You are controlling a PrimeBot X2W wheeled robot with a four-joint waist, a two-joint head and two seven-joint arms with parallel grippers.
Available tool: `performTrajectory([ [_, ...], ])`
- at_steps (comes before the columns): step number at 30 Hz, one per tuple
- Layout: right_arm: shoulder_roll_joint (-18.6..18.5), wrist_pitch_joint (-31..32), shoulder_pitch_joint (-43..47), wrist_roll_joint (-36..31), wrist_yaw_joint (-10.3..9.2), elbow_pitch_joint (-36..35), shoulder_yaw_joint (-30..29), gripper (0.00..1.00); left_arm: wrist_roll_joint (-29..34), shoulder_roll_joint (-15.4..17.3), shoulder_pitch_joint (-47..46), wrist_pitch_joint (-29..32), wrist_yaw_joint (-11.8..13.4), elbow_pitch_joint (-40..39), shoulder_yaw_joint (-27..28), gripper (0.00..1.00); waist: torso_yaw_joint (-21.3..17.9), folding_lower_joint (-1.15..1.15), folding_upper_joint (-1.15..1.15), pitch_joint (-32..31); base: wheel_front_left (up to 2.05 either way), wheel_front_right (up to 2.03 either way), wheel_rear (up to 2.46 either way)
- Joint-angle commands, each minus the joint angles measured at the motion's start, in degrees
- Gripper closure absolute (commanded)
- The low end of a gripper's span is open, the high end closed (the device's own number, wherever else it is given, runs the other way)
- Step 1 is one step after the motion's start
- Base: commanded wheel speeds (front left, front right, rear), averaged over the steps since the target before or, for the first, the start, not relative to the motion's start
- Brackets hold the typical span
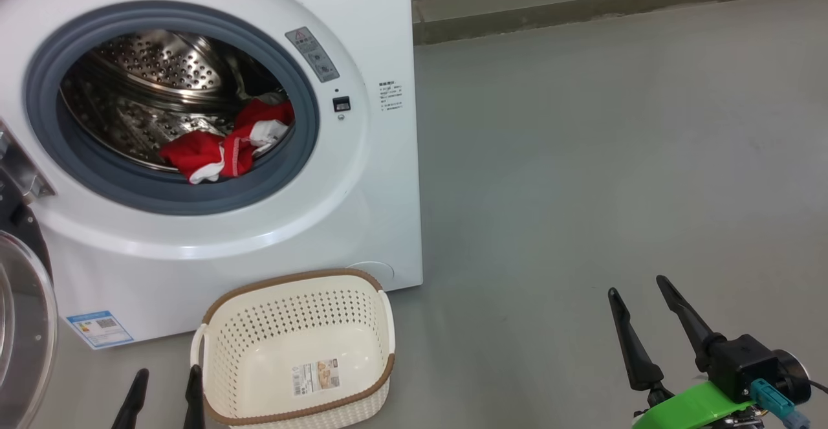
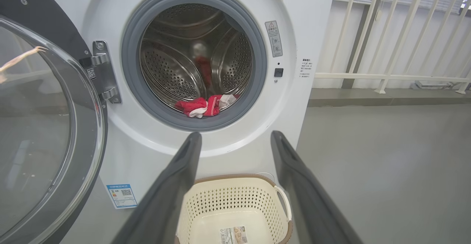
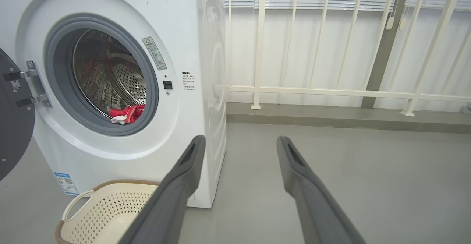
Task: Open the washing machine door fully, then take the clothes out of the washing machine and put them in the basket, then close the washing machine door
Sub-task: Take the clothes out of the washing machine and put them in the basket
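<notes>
The white washing machine (image 1: 362,176) stands with its round door (image 2: 44,126) swung wide open to the left on its steel hinge. Red clothes (image 1: 226,141) with white trim lie at the front lip of the steel drum, also in the left wrist view as clothes (image 2: 206,106) and in the right wrist view as clothes (image 3: 127,114). The cream basket (image 1: 294,351) sits on the floor just below the opening, holding nothing but its sticker. My left gripper (image 1: 167,377) is open beside the basket's left handle. My right gripper (image 1: 640,286) is open over bare floor, far right of the machine.
Grey floor (image 1: 614,157) stretches to the right of the machine. A low ledge and a white railing (image 3: 331,91) run along the back wall. The open door's glass bowl (image 1: 19,332) bulges out at the head view's lower left, close to my left gripper.
</notes>
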Motion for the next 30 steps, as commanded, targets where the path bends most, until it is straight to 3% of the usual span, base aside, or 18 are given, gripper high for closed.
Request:
performTrajectory([
  [1, -0.9, -0.5, -1.0, -0.6, 0.20, -1.8, 1.2, 0.00, 0.7, 0.8, -0.8, -0.6, 0.4, -1.4, 2.0, 0.00, 0.1, 0.00, 0.00, 0.0, 0.00, 0.00, 0.00],
  [10, -1.0, -0.5, -1.2, -0.6, 0.20, -1.7, 1.9, 0.00, 1.0, 0.6, -0.9, -0.3, 2.0, -1.4, 2.0, 0.00, 0.5, 0.00, 0.00, 0.3, 0.20, -0.20, 0.00],
  [19, -1.1, -0.5, -1.5, -0.4, 0.20, -1.4, 2.5, 0.00, 1.0, 0.8, -1.2, -0.4, 2.8, -2.5, 2.0, 0.00, 0.8, 0.00, 0.00, 0.8, 1.31, -1.31, 0.00],
  [30, -0.8, -0.5, -2.1, 0.0, 0.20, -0.5, 3.0, 0.00, -1.8, 0.5, -1.5, -0.5, 1.3, -3.5, 2.1, 0.00, 1.0, 0.00, 0.00, 1.2, 1.52, -1.52, 0.00],
])
